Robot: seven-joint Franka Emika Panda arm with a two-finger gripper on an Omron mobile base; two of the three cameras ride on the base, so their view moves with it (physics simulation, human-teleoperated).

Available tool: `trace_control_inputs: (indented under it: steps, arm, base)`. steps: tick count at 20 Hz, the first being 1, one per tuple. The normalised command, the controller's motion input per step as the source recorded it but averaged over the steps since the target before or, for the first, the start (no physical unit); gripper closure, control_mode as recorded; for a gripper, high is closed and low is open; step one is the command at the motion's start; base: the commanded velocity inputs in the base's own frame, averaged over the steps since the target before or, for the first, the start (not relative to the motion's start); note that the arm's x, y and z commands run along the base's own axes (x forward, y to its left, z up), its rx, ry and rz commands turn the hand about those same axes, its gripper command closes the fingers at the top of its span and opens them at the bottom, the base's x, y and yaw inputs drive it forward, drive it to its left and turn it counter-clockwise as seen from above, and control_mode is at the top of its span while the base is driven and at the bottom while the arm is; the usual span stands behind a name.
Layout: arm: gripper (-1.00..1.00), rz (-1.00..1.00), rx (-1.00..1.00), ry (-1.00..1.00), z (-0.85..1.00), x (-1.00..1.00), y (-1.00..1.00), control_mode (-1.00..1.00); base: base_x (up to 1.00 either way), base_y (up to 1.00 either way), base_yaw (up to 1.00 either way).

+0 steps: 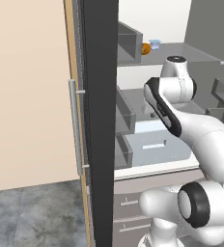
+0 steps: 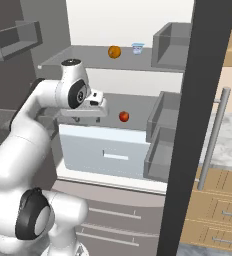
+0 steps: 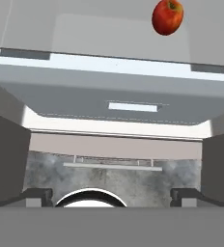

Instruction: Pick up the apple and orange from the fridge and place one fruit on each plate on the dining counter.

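We see the gripper (image 3: 111, 195) spread wide above the fridge (image 2: 113, 150) drawer. The apple (image 2: 123, 116) sits mid-shelf; the orange (image 2: 114, 51) rests near the upper shelf's middle.

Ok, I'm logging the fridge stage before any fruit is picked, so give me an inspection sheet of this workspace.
Surface: fridge open, grey shelves and white drawer showing.
Job's things: orange on upper shelf; apple on shelf above drawer, both untouched.
Clutter: pale-blue cup right of the orange, apart from it.
Grippers: gripper open, empty, over the drawer, left of the apple.
Cables: nothing seen.
Surroundings: door bins, silver bar handle, wood drawers.
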Motion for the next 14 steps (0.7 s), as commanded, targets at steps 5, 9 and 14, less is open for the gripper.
trace_control_inputs:
  steps: [5,9,14]
  arm:
    - [-1.00,0.00,-0.02,-0.01,0.00,0.33,-0.73,-1.00]
    - [-1.00,0.00,0.03,-0.08,-0.04,0.27,-0.44,-1.00]
    - [-1.00,0.00,0.03,-0.32,-0.24,0.12,-0.09,-1.00]
  base:
    - [0.00,0.00,0.00]
    - [0.00,0.00,0.00]
    - [0.00,0.00,0.00]
